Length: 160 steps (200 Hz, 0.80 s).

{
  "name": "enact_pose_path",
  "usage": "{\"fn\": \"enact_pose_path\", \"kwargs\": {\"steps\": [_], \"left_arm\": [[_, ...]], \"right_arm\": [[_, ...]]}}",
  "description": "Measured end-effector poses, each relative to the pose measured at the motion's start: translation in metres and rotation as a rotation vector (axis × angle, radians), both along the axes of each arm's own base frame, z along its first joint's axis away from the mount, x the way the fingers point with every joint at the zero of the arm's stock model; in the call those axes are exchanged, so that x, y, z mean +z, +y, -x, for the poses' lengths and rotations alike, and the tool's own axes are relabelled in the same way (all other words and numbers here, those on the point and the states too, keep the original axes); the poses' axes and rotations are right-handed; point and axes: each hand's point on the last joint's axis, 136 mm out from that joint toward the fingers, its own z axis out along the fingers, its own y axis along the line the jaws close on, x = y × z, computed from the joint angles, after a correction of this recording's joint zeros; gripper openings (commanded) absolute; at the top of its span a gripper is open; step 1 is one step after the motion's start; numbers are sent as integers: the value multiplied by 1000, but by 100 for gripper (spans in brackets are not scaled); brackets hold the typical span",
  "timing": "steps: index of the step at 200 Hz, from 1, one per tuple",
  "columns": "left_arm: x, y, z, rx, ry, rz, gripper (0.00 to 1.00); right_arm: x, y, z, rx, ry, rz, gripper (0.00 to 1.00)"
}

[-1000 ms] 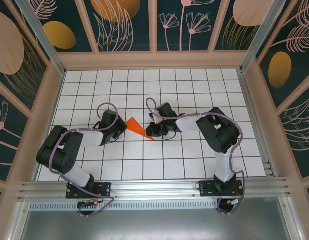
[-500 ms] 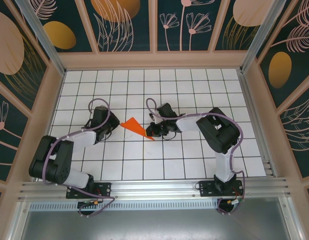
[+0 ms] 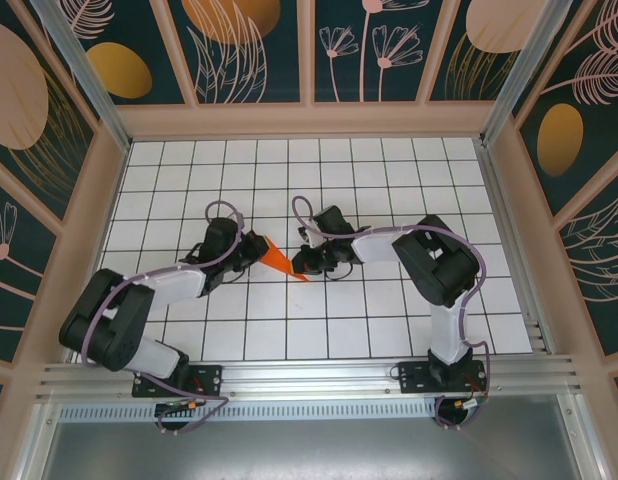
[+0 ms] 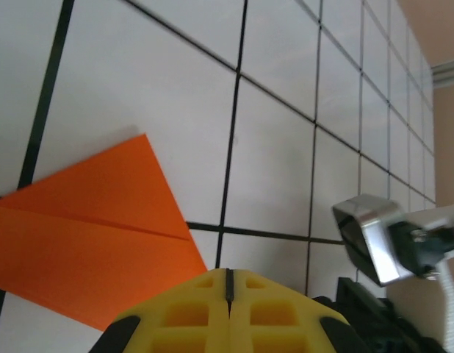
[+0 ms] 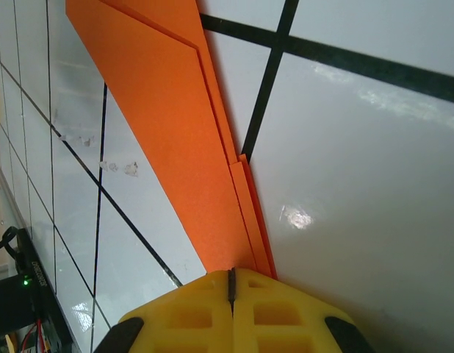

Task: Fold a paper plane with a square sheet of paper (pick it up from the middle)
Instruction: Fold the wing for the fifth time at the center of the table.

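Note:
The orange sheet of paper lies flat on the grid table, folded into a narrow pointed paper plane [image 3: 278,258] with a centre crease. Its wide end points left and its tip points right and towards me. My left gripper [image 3: 251,247] is shut, its yellow fingertips [image 4: 205,301] over the wide end of the paper plane [image 4: 95,220]. My right gripper [image 3: 307,263] is also shut. In the right wrist view its closed tips [image 5: 232,278] sit on the narrow end of the layered paper plane [image 5: 168,118], which runs away under them.
The white tiled table [image 3: 389,180] has black grid lines and is walled by a wooden frame [image 3: 309,120]. In the left wrist view a metal part of the right arm [image 4: 388,239] stands close to the right. Free tiles lie behind and in front of the arms.
My left gripper swung out to the left, off the paper, then came back right onto the wide end. The right arm has stayed still on the tip.

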Motion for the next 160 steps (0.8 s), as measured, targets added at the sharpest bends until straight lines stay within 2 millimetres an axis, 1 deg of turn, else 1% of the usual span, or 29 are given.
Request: {"fn": "enact_pose_path", "kwargs": {"steps": [26,53,80,93,118,131,144,160], "left_arm": [[-26,-5,6,-13,64,-4,0],[-39,-6,8,-12,95,-10,0],[-43,-4,9,-7,102,-19,0],[-45,-2,10,-5,104,-26,0],[-46,-2,9,-4,98,-33,0],[-46,-2,8,-4,94,-35,0],[-47,-2,7,-1,90,-36,0],[-47,-2,7,0,89,-38,0]], "right_arm": [[0,0,1,3,2,-1,5],[1,-1,3,22,-2,5,5],[4,0,4,62,-19,22,5],[10,3,2,86,-36,23,5],[31,22,-8,143,-105,-12,3],[36,31,-12,171,-134,-29,2],[34,36,-14,191,-148,-30,1],[22,37,-13,207,-138,-13,0]]}}
